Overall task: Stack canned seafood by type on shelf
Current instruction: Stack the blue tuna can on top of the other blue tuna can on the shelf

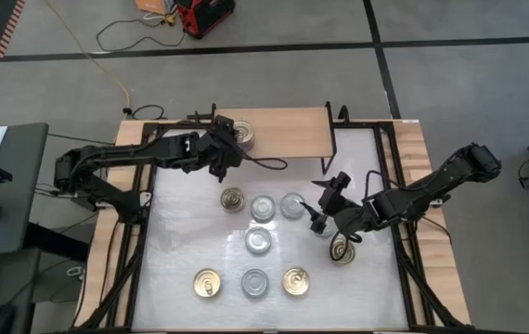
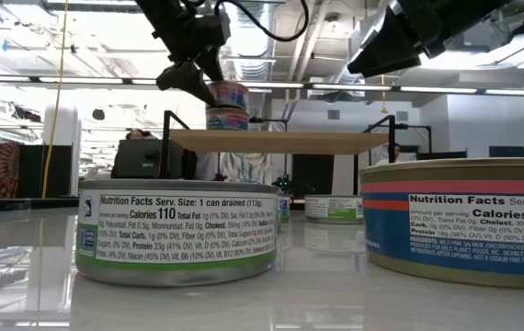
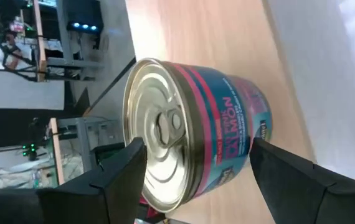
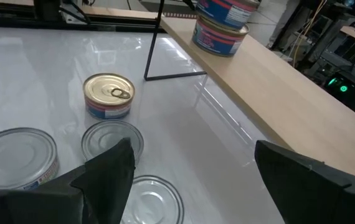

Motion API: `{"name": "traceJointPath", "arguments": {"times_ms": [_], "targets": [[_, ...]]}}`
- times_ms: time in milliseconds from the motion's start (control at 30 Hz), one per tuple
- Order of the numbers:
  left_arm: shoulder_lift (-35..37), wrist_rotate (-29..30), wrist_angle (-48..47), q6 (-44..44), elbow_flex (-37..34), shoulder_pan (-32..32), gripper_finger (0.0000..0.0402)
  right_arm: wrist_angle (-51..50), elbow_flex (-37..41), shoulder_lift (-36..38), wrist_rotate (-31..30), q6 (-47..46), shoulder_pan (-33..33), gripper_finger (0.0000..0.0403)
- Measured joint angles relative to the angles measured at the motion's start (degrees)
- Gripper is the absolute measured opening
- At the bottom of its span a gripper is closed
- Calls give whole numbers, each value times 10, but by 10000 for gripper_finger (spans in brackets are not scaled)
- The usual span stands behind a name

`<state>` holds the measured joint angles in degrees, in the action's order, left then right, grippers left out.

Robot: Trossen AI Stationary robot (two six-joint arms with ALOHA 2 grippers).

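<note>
On the far part of the white tabletop (image 1: 190,223) stands the low light-wood shelf on thin black metal legs (image 1: 288,130), and at its left end two short round tins with pink-and-blue salmon labels sit one on top of the other (image 2: 227,106). The left gripper (image 1: 230,144) is at that stack, its two dark fingers (image 3: 112,177) spread to either side of the silver pull-tab lid of the upper tin (image 3: 184,134); from the wrist view I cannot tell whether the pads touch the tin's sides. The right gripper (image 1: 325,209) hovers over the right part of the table with its jaws wide apart and nothing between them, just beside a silver-topped tin (image 1: 292,204). More tins lie loose on the tabletop: a gold-topped one (image 1: 233,199) and two silver ones (image 1: 263,207) in the far row, another silver one in the middle (image 1: 258,241), a gold, a silver and a gold one in the near row (image 1: 254,282), and a gold-topped tin at the right (image 1: 342,250), near the right arm.
</note>
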<state>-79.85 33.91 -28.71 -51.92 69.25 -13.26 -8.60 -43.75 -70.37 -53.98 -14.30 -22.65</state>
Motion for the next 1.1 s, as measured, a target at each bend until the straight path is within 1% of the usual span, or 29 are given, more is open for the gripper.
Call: {"name": "traceJointPath", "arguments": {"times_ms": [300,400,500,600,700,800,933,967,1000,1033,1067,1100], "targets": [[0,8,25,-18,0,-13,273,12,0,0,0,13,0,361],[0,8,18,-14,0,-3,273,11,0,0,0,13,0,361],[0,0,-7,12,0,16,273,0,0,0,2,13,-1,361],[0,-5,-42,59,0,41,273,-17,0,0,3,13,-1,361],[2,-4,-75,131,1,76,273,-34,0,0,3,15,0,361],[2,-13,-99,204,2,117,273,-33,0,0,4,50,3,361],[0,-64,-149,313,0,164,273,-25,0,7,4,102,14,361],[-1,-68,-154,335,0,171,273,-25,0,11,4,110,19,361],[-1,-57,-151,346,0,177,273,-24,0,17,3,118,24,361],[-1,-12,-144,338,0,182,273,-22,0,22,3,130,29,361],[0,58,-114,313,-5,184,273,-15,0,27,3,148,35,361],[0,100,-75,276,-6,176,273,-3,0,33,3,167,42,361]]}}
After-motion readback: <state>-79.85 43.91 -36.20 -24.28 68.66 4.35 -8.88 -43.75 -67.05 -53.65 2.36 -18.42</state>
